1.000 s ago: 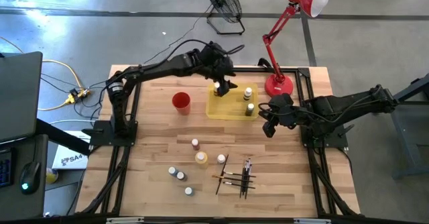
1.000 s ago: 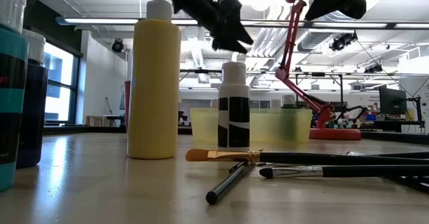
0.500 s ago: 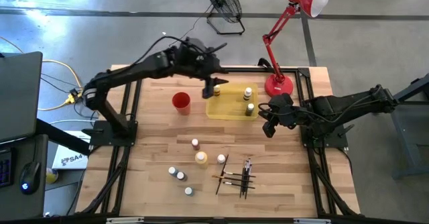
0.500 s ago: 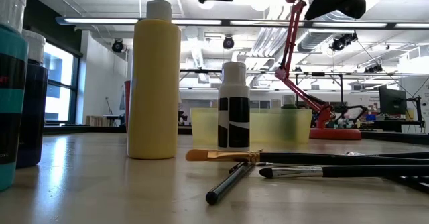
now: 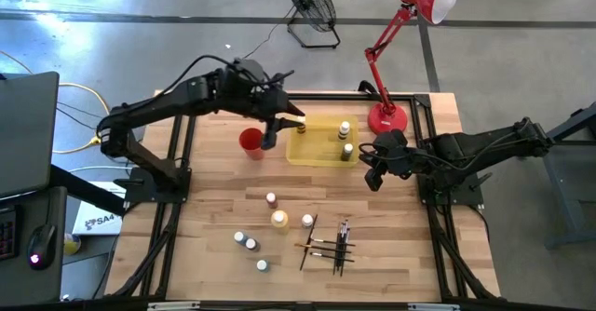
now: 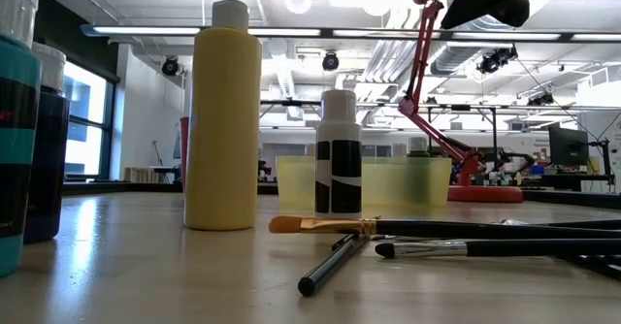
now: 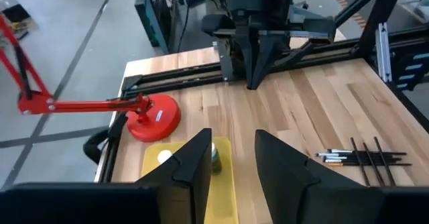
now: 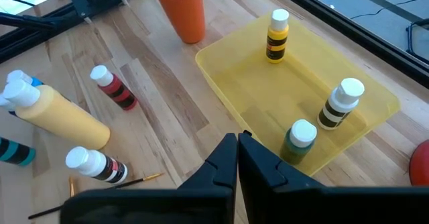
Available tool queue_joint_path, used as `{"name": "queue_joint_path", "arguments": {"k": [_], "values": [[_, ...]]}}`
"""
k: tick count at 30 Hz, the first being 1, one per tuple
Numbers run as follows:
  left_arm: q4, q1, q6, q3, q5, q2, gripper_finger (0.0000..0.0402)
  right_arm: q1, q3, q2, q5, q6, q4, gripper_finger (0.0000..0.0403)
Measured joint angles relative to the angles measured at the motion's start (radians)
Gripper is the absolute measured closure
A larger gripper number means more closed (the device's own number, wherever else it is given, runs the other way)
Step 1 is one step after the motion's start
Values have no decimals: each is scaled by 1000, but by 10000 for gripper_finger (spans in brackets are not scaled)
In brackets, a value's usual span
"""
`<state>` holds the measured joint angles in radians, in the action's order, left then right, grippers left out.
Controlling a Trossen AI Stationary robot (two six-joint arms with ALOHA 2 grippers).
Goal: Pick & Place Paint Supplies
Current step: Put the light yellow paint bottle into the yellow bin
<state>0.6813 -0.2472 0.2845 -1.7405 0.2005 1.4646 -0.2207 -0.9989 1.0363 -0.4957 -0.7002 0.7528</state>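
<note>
Three small bottles stand in the yellow tray (image 5: 317,148): a yellow one (image 8: 278,33) in its far left corner, a white-capped one (image 8: 340,103) and a green one (image 8: 299,138). Several more bottles (image 5: 279,220) and thin dark brushes (image 5: 331,246) lie loose on the near half of the table. My left gripper (image 5: 270,139) hangs high between the red cup (image 5: 250,141) and the tray, its fingers (image 7: 194,167) apart with nothing between them. My right gripper (image 5: 372,179) waits shut, just right of the tray, holding nothing.
A red desk lamp (image 5: 386,117) stands on its base at the far right, behind the tray. In the low view a tall yellow bottle (image 6: 227,120) and a black-and-white one (image 6: 339,154) stand in front of the tray (image 6: 388,180), with brushes (image 6: 437,232) lying nearer.
My left gripper has drawn back from over the tray's far left corner, rising and going toward the table's left edge, and now hangs beside the red cup. It has climbed out of the low view. The yellow bottle stands in the tray where the gripper was.
</note>
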Motion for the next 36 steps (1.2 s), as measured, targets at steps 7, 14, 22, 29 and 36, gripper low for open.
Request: {"name": "queue_joint_path", "arguments": {"k": [7,14,22,29,36], "values": [[90,-1,-3,0,6,-45,329,0,0,0,0,11,0,398],[96,0,-5,1,172,-57,367,0,0,0,-1,16,0,398],[93,100,75,1,243,-58,397,0,0,0,0,13,0,398],[133,130,100,1,170,-58,401,0,0,0,-3,12,-10,398],[78,203,-25,2,216,-113,401,0,0,0,-1,12,-9,398]]}}
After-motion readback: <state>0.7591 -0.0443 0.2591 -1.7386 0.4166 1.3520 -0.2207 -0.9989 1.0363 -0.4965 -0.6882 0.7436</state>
